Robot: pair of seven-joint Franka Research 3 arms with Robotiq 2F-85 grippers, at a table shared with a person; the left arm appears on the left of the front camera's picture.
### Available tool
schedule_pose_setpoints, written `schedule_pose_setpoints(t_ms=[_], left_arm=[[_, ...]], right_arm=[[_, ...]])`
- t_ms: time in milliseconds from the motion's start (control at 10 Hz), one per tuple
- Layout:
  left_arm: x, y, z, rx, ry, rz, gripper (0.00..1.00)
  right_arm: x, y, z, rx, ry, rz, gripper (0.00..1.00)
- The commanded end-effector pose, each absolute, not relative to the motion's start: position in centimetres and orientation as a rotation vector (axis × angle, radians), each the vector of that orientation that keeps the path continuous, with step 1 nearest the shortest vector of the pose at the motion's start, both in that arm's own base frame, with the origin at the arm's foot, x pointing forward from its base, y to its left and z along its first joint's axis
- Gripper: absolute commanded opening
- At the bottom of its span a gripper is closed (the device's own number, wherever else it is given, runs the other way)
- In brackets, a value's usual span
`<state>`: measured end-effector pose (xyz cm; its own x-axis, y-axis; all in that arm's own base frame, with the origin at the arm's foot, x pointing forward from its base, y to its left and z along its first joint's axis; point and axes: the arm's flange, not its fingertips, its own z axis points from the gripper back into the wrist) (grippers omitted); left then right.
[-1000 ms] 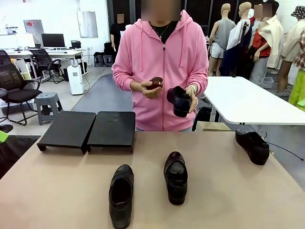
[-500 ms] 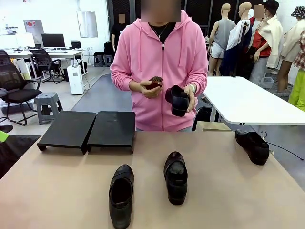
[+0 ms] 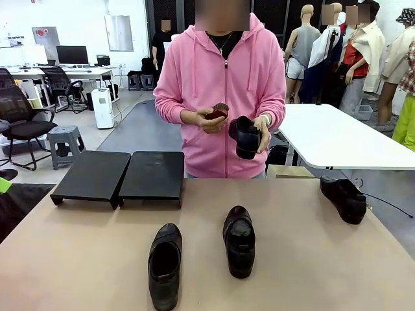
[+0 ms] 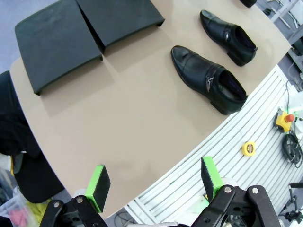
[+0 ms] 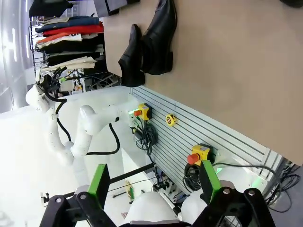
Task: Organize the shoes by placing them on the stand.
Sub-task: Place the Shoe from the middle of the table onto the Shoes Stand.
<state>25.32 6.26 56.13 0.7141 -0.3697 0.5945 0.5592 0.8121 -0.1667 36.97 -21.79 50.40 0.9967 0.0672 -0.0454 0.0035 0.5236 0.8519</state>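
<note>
Stand (image 3: pixel 97 175): bare, ready for you to load.
Table shoes (image 3: pixel 239 241): three, unplaced.
Person's hand (image 3: pixel 262 126): steadies fourth shoe (image 3: pixel 246 137), likely for brushing.
Left gripper (image 4: pixel 154 177), right gripper (image 5: pixel 153 182): wide apart, empty.

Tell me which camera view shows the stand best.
The front view: both panels of the stand show whole, side by side. The left wrist view looks down on it, one panel cut by the top edge. The right wrist view offers at most a dark corner.

two black shoes (image 3: pixel 165 265) mid-table, third shoe (image 3: pixel 343 198) right edge, fourth shoe (image 3: pixel 246 137) aloft, seemingly tilted; stand (image 3: pixel 120 176) far-left
</note>
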Motion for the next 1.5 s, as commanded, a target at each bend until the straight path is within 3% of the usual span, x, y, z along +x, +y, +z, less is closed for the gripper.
schedule_pose_setpoints(t_ms=[0, 600, 800, 900, 1200, 1400], left_arm=[[25.3, 6.3, 56.2, -0.362, -0.579, -0.536, 1.00], [25.3, 6.3, 56.1, -0.350, -0.575, -0.526, 1.00], [25.8, -6.4, 60.9, -0.387, -0.401, -0.502, 1.00], [26.6, -12.7, 61.5, -0.310, -0.285, -0.415, 1.00], [26.7, -27.8, 58.1, -0.177, -0.091, -0.495, 1.00], [25.9, -32.7, 55.4, -0.150, 0.008, -0.562, 1.00]], right_arm=[[37.1, -21.7, 50.9, 1.040, 0.083, 0.020, 1.00], [37.1, -21.7, 50.9, 1.040, 0.083, 0.020, 1.00], [37.1, -21.7, 50.9, 1.040, 0.083, 0.020, 1.00], [37.1, -21.7, 50.9, 1.040, 0.083, 0.020, 1.00], [37.1, -21.7, 50.9, 1.040, 0.083, 0.020, 1.00], [37.1, -21.7, 50.9, 1.040, 0.083, 0.020, 1.00]])
